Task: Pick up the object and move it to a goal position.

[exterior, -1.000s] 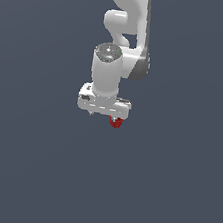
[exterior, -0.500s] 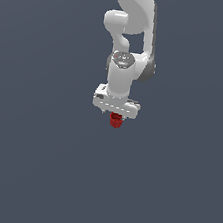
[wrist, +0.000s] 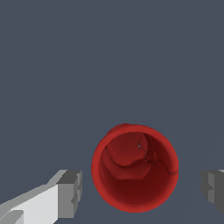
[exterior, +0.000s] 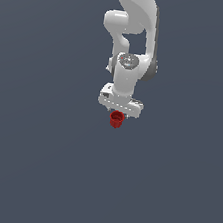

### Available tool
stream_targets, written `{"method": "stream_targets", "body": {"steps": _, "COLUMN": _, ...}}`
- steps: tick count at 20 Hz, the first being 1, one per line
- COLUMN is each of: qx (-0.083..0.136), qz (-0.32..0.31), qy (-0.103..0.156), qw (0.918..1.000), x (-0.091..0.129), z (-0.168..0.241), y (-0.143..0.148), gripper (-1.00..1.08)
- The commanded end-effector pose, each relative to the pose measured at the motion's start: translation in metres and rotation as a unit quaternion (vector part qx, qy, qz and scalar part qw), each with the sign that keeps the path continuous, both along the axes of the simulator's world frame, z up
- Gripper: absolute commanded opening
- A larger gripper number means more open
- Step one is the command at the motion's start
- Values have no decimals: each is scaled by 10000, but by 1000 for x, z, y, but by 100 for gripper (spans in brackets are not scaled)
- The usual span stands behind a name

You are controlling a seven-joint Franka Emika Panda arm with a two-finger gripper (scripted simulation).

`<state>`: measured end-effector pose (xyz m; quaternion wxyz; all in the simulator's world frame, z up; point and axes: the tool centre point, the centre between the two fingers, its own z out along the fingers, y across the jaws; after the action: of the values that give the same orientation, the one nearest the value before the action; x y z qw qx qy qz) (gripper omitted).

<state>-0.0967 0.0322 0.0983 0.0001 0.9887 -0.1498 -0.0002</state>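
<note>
The object is a small red bucket (exterior: 116, 120) with its open mouth facing up, standing on the plain grey surface. In the exterior view it sits just under my white gripper (exterior: 117, 115). In the wrist view I look straight down into the bucket (wrist: 134, 173). My gripper (wrist: 141, 190) is open. One grey finger pad (wrist: 70, 192) stands on one side of the bucket and the other pad (wrist: 213, 190) on the opposite side. A gap shows between each pad and the bucket's rim, so nothing is gripped.
The white arm (exterior: 133, 31) rises above the gripper toward the top of the exterior view. Only the uniform dark grey surface (exterior: 35, 163) surrounds the bucket.
The gripper has moved toward the exterior view's right and turned about its wrist, ending centred over the bucket. The bucket has not moved.
</note>
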Motion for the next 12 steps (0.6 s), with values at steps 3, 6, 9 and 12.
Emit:
{"method": "stream_targets", "body": {"steps": 3, "qx": 0, "qz": -9, "qy": 0, "qw": 10000, "x": -1, "z": -1, "y": 1, "gripper": 100}}
{"method": "stream_targets", "body": {"steps": 6, "qx": 0, "qz": -9, "qy": 0, "qw": 10000, "x": -1, "z": -5, "y": 1, "gripper": 100}}
{"method": "stream_targets", "body": {"steps": 9, "qx": 0, "qz": -13, "qy": 0, "qw": 10000, "x": -2, "z": -15, "y": 1, "gripper": 100}}
{"method": "stream_targets", "body": {"steps": 12, "qx": 0, "qz": -20, "qy": -1, "qw": 10000, "x": -2, "z": -30, "y": 1, "gripper": 100}}
